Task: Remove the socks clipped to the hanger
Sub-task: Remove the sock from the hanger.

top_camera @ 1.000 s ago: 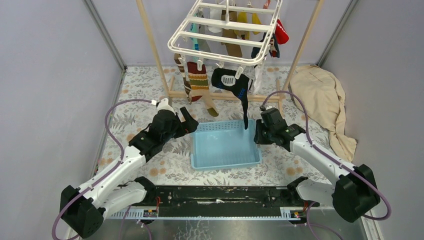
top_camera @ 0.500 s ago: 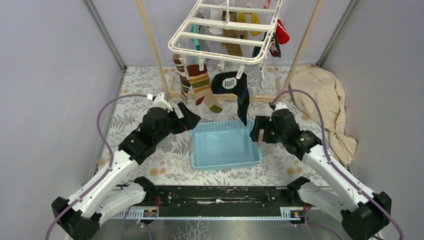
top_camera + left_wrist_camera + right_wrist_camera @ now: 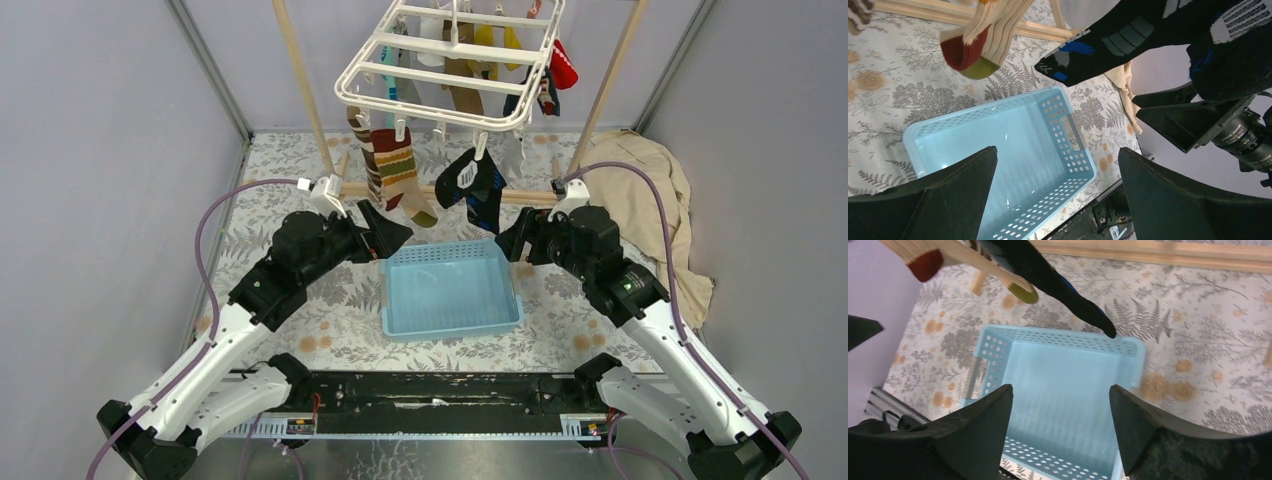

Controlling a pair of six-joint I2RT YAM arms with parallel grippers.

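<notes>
**Item: hanger** (image 3: 450, 65). White plastic frame hung from the wooden rack (image 3: 300, 90) at the far middle of the scene, above the table.

**Item: socks** (image 3: 470, 90). As far as we can count, all are on their clips.
- On the near edge, a brown-striped sock (image 3: 398, 168) hangs on the left.
- A black sock (image 3: 475, 185) with blue marks hangs on the right of that edge, its toe over the far rim of the basket.
- Red, yellow, teal and white ones hang further back, partly hidden by the frame.

**Item: blue basket** (image 3: 450, 322). Near middle, between the arms. We see no sock in it.

**Progress.** We judge the task barely begun, with the whole set left to unclip.

**Item: left gripper** (image 3: 392, 237). Raised just below the striped sock, fingers spread wide with nothing between them.

**Item: right gripper** (image 3: 512, 245). Raised just right of the black sock, fingers likewise released and grasping nothing.

**Surface.** Table under a fern-and-flower patterned cloth (image 3: 290, 205). A beige cloth (image 3: 645, 190) lies heaped at the far right.

**Room.** Plain pale lilac walls (image 3: 100, 150) close in the left, right and far sides, with metal posts at the far corners.
</notes>
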